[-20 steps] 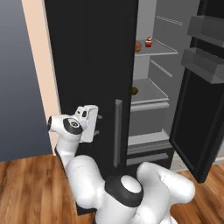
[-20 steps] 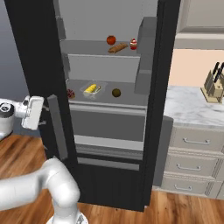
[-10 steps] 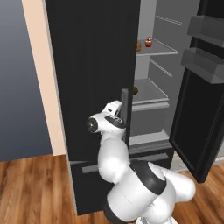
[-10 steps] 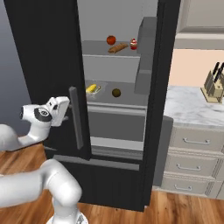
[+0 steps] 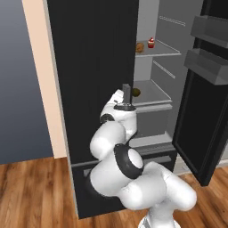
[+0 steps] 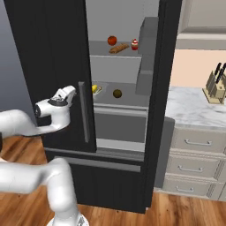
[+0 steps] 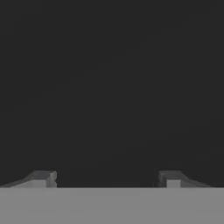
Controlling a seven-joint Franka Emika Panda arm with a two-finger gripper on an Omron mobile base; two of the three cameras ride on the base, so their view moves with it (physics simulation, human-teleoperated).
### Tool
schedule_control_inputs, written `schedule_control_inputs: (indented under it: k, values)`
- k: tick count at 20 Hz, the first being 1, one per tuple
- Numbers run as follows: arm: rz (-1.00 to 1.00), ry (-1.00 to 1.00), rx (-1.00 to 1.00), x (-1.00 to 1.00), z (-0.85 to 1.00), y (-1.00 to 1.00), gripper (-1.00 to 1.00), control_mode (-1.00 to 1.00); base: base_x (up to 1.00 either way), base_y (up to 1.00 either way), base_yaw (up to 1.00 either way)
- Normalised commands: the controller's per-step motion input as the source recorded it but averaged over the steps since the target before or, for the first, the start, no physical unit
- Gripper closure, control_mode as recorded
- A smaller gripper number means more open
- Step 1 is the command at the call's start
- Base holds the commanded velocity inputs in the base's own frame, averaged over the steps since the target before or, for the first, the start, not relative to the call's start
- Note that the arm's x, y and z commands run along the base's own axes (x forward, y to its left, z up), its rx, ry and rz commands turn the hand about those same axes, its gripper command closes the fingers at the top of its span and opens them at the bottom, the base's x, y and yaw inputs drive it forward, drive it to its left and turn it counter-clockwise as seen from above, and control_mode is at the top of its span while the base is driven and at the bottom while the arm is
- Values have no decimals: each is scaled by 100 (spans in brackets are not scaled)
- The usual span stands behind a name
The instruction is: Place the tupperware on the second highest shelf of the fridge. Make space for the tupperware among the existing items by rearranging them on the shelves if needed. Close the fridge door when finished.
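Observation:
The fridge's black left door [image 6: 44, 66] stands nearly closed, its grey bar handle [image 6: 82, 112] at the edge. My gripper [image 6: 72, 92] presses flat on the door's face, open and holding nothing; up close its fingertips [image 7: 41, 177] stand wide apart against the black door [image 7: 109, 87]. The tupperware [image 6: 96, 89] peeks out past the door edge on the second highest shelf [image 6: 123, 106], next to a brownish-green round fruit [image 6: 117, 93] [image 5: 136, 92]. On the shelf above sit a tomato [image 6: 112, 40], a bread roll [image 6: 119, 47] and a cupcake [image 6: 134, 44] [image 5: 151, 42].
The right door [image 5: 209, 98] hangs wide open, its bins [image 5: 207, 67] facing inward. A grey drawer front [image 6: 119, 126] lies below the shelf. A marble counter [image 6: 194, 106] with a knife block [image 6: 215, 84] stands to the right, above cabinet drawers.
The left door has swung from partly open to nearly closed, with my arm moving rightward against it. The door edge now hides most of the tupperware and the left of the shelves.

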Motion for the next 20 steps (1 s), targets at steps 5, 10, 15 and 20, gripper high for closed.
schedule_control_inputs:
  k: [5, 10, 15, 20]
  values:
    - [36, -21, 2, 28, 21, 50, -100, -100, 0, 0, 0]
    - [50, 0, 0, -6, 54, 88, -100, -100, 0, 0, 0]
    - [31, -14, 0, -74, 100, 29, -100, -100, 0, 0, 0]
    - [11, -13, 6, -95, 100, -3, -100, -100, 0, 0, 0]
